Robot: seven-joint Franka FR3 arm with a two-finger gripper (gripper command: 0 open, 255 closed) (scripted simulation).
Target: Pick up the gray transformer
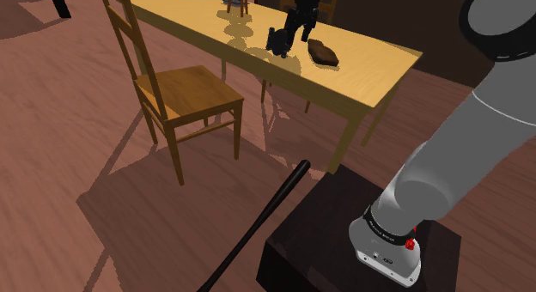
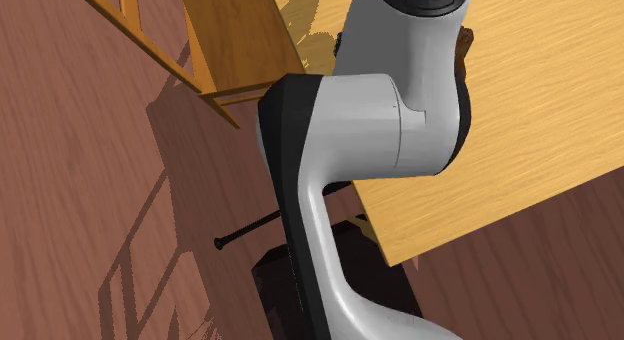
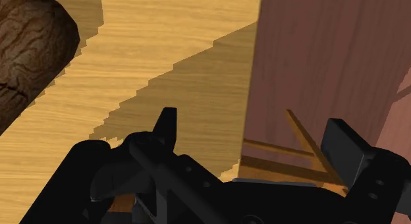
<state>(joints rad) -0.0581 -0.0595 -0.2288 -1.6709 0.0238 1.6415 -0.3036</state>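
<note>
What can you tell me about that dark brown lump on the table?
A low, rounded dark brown lump with wrinkled, bark-like grain. It lies flat on the yellow wooden table, resting on the tabletop alone. The black end effector hangs apart from it, toward the shoulder view's left.

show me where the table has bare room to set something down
Bare: the table corner at the shoulder view's right of the brown lump, and the strip between the chair back and the gray object. Crowded: the gripper hangs close beside the lump.

A lump (image 1: 323, 51) lies on the table (image 1: 369, 71) beside the end effector (image 1: 277, 46); a chair (image 1: 191, 86) stands alongside.
</note>
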